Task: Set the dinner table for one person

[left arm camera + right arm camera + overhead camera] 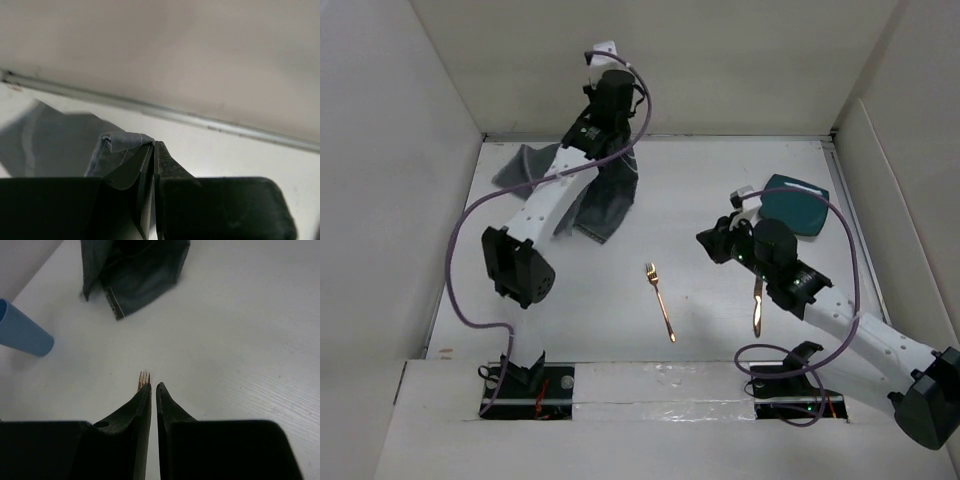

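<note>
My left gripper [603, 140] is raised over the back left of the white dinner table [720, 170]. It is shut on a fold of the grey striped placemat [610, 200], which hangs from it down to the table. In the left wrist view the cloth [120, 142] bunches at the fingertips [152, 150]. My right gripper [712, 243] is shut and empty, held over the table right of centre. A copper fork [660, 300] lies in the middle of the table, and its tines [144, 379] show just past my right fingertips. A copper knife [757, 305] lies partly under the right arm.
A teal plate [795, 203] sits at the back right. A light blue cup [22, 335] stands upright at the left of the right wrist view; it does not show from above. White walls enclose the table on three sides.
</note>
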Motion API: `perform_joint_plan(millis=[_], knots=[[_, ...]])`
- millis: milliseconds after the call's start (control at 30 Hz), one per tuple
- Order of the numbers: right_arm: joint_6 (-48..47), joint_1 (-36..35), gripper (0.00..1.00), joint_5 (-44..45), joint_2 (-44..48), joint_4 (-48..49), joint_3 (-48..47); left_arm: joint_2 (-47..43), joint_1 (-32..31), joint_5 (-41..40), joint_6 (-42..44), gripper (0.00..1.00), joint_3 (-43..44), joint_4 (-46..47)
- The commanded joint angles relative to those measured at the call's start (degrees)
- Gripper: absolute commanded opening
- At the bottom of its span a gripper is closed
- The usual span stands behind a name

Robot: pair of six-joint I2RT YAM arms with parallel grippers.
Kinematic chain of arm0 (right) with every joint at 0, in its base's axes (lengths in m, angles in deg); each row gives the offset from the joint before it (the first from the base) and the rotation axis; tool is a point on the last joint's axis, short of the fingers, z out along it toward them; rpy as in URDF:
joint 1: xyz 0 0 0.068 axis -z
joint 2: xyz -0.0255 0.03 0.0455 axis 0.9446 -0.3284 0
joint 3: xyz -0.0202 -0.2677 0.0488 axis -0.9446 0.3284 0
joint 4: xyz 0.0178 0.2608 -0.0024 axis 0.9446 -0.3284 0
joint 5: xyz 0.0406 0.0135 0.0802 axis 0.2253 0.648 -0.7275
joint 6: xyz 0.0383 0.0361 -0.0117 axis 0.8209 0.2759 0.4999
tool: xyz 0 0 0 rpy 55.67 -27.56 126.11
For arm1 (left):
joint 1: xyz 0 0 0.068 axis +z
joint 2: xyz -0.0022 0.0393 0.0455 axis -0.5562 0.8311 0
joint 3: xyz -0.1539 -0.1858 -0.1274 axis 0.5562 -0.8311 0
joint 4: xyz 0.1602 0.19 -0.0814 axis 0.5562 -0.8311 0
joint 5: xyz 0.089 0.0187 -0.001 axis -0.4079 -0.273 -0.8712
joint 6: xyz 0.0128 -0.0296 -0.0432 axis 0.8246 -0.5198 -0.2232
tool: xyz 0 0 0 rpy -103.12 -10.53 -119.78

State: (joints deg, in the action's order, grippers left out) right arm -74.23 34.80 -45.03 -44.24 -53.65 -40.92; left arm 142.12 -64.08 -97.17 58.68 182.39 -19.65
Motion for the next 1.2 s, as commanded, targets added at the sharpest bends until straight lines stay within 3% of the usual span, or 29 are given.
perform_joint_plan(millis=[0, 133, 267, 400, 700, 1000, 1167], knots=[[-0.53, 0.52, 0.18, 1.45, -1.79, 3.32, -3.68, -9.27, 1.98, -2.51, 5.98, 0.00, 0.86, 2.14], [0.26, 1.05, 0.55, 4.09, -9.05, 7.71, -4.29, -15.79, 4.44, -1.38, 7.40, 0.00, -9.83, 5.47], [1.14, 1.58, 0.64, 2.51, -17.24, 10.79, -5.78, -16.33, 5.15, -1.03, 7.22, 0.00, -12.86, 6.45], [1.06, -0.43, 0.66, -1.10, -26.83, 12.81, -8.43, -14.58, 5.15, -0.32, 6.52, 0.00, -12.69, 5.92], [2.81, -5.10, 0.63, -0.58, -35.70, 19.68, -4.64, -13.26, 5.15, -1.20, 8.28, 0.00, -13.30, 8.56], [6.24, -5.63, 0.60, 1.01, -35.89, 25.04, -0.86, -12.64, 5.15, 0.03, 7.75, 0.00, -13.83, 10.40], [6.15, -5.63, 0.51, 1.45, -40.72, 23.54, -4.73, -11.85, 5.15, 0.20, 7.49, 0.00, -12.60, 10.23]])
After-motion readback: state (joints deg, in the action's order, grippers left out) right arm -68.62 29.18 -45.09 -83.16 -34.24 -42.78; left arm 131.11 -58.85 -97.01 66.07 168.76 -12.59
